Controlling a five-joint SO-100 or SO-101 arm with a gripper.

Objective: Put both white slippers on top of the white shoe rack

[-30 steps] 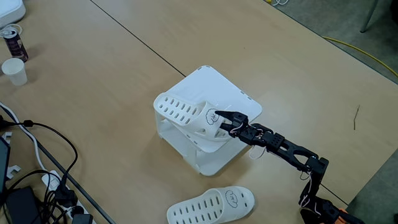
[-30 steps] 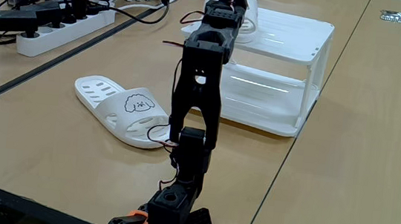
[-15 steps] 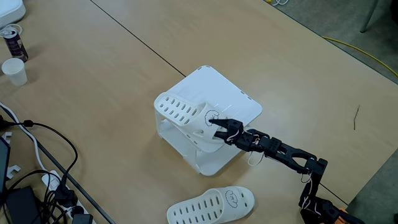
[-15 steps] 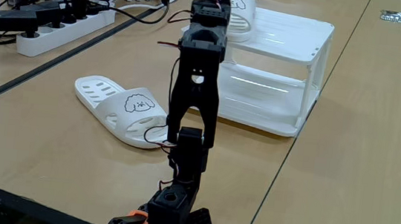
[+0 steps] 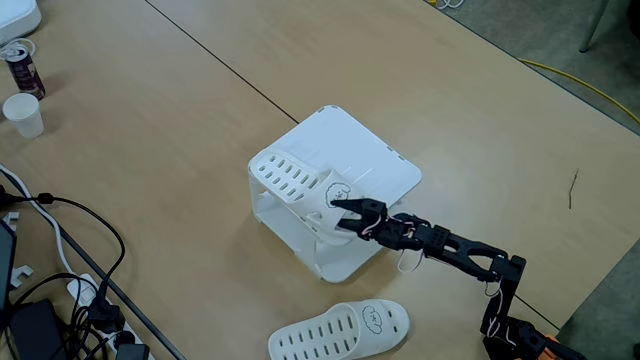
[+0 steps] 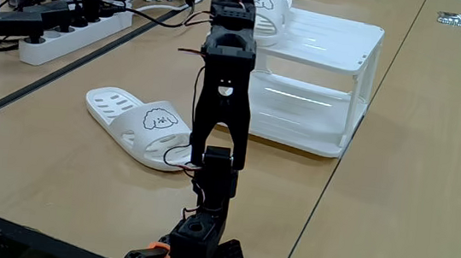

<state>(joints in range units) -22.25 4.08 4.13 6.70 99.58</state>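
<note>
On the white shoe rack (image 5: 365, 160) lies one white slipper (image 5: 300, 188), the gripper (image 5: 338, 208) at its strap, jaws apart. Beside the rack, a second slipper (image 5: 340, 331) rests on the table (image 5: 150, 110).

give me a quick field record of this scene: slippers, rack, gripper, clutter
slipper on rack: lies on the white shoe rack's top near one edge, slipper
slipper on table: lies flat beside the rack, second slipper
gripper: gripper at the strap end of the rack slipper, fingers open
clutter: paper cup, can, power strip with cables
</note>
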